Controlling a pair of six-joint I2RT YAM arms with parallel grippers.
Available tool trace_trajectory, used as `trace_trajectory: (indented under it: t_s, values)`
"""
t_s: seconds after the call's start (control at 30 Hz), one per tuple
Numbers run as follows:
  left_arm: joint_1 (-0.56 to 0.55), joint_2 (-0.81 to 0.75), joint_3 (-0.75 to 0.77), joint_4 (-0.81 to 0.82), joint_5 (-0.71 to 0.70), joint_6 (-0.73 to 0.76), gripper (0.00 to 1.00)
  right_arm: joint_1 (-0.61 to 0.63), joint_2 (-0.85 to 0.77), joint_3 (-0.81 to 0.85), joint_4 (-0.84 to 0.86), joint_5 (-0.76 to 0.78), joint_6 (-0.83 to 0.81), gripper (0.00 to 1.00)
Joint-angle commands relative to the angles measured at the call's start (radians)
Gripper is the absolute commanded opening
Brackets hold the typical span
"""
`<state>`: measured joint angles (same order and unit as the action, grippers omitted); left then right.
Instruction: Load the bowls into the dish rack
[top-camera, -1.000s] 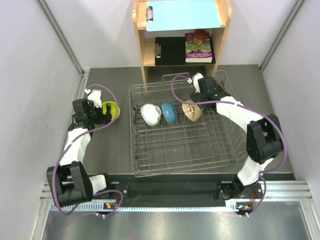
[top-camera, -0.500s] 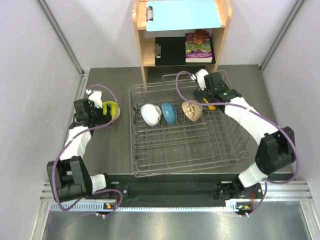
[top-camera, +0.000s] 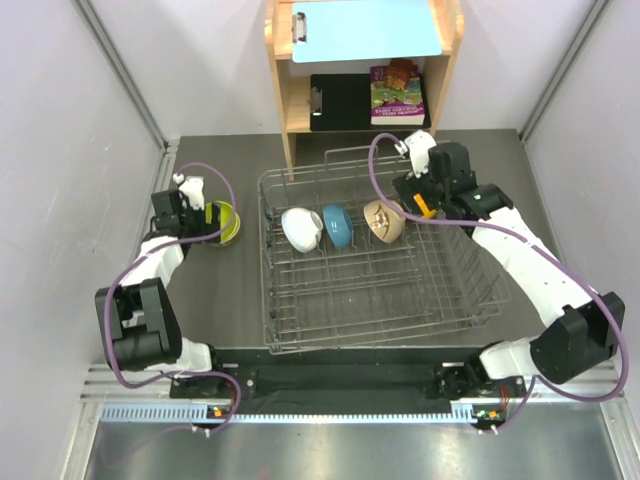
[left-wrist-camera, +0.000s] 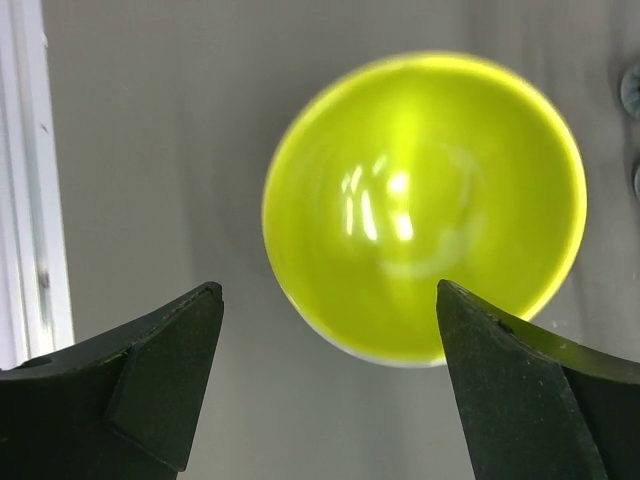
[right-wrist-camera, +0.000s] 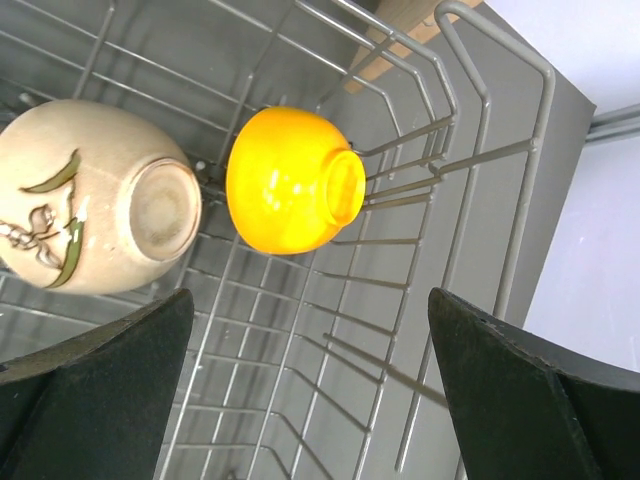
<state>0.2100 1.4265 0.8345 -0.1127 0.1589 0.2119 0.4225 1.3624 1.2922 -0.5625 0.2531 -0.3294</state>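
The silver wire dish rack (top-camera: 330, 300) holds a white bowl (top-camera: 300, 228), a blue bowl (top-camera: 337, 226) and a speckled beige bowl (top-camera: 383, 221) on edge in a row. An orange bowl (right-wrist-camera: 290, 180) lies on its side between prongs to the right of the beige bowl (right-wrist-camera: 95, 195). My right gripper (right-wrist-camera: 310, 300) is open and empty, above the rack's back right part (top-camera: 415, 192). The lime green bowl (left-wrist-camera: 425, 205) stands upright on the table left of the rack (top-camera: 224, 222). My left gripper (left-wrist-camera: 328, 290) is open over its near edge. A second beige bowl is out of view.
A wooden shelf unit (top-camera: 285, 110) with a blue clipboard (top-camera: 368, 28) and books stands behind the rack. White walls close in left and right. A white rail (left-wrist-camera: 25, 180) runs close to the left of the green bowl.
My right gripper has risen, and the orange bowl now shows in the rack. My left gripper has closed in on the green bowl.
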Motion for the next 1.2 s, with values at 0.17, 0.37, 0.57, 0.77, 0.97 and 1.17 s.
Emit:
trace_trajectory:
  t_s: [0.17,0.37,0.57,0.77,0.97,1.17]
  values:
    - [0.008,-0.008,0.063,0.105,0.056,-0.009,0.90,-0.007,-0.060,0.006,-0.007,-0.046,0.039,1.00]
    - [0.009,0.106,0.101,0.148,0.039,0.013,0.85,-0.005,-0.071,-0.005,-0.004,-0.066,0.052,1.00]
    - [0.009,0.173,0.126,0.186,0.024,0.030,0.83,-0.005,-0.077,-0.010,-0.007,-0.067,0.053,1.00]
    - [0.009,0.206,0.149,0.189,0.037,0.026,0.66,-0.007,-0.077,-0.014,-0.004,-0.074,0.061,1.00]
    - [0.009,0.190,0.152,0.189,0.051,0.018,0.45,-0.007,-0.074,-0.008,-0.004,-0.074,0.064,1.00]
    - [0.009,0.201,0.161,0.179,0.037,0.024,0.25,-0.007,-0.082,-0.005,-0.004,-0.077,0.066,1.00]
